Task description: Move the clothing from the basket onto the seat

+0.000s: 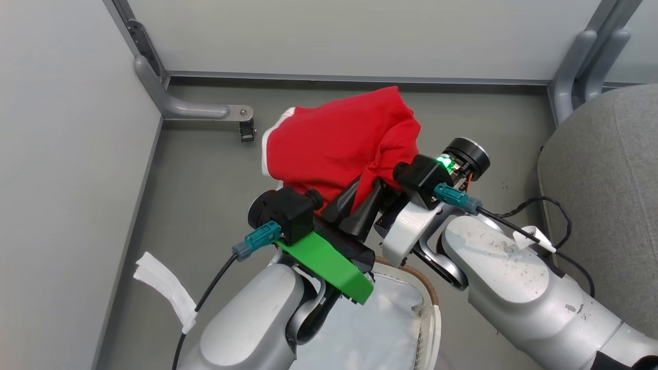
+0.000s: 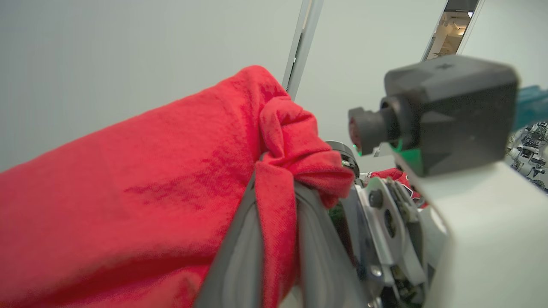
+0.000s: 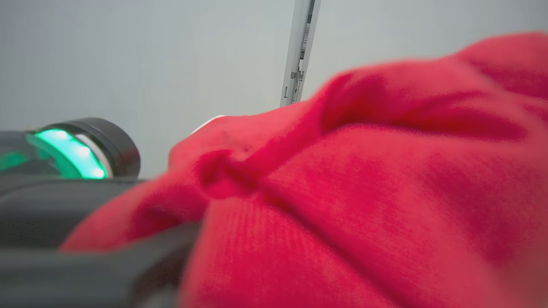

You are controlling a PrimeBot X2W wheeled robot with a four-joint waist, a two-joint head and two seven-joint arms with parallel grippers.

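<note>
A: Where's the clothing?
B: Up in the air. One bunched red piece, white edging down its left side. It hangs over the grey floor, past the far rim of the basket and short of the back wall. Well apart from the seat, which sits off to the right.
A: What has hold of it?
B: The left gripper. Both dark fingers are pressed together on a gathered fold of red, with cloth squeezed between them and bulging out above the tips. Plain enough from that arm's wrist camera.
A: And the right gripper?
B: Just beside the left one, pushed into the same bunch. Its fingers are buried behind the cloth. Cannot tell whether they are apart or closed, or whether they grip anything.
A: The basket?
B: On the floor at the near side, under both forearms. Brown rim, white cloth lining lying flat inside
</note>
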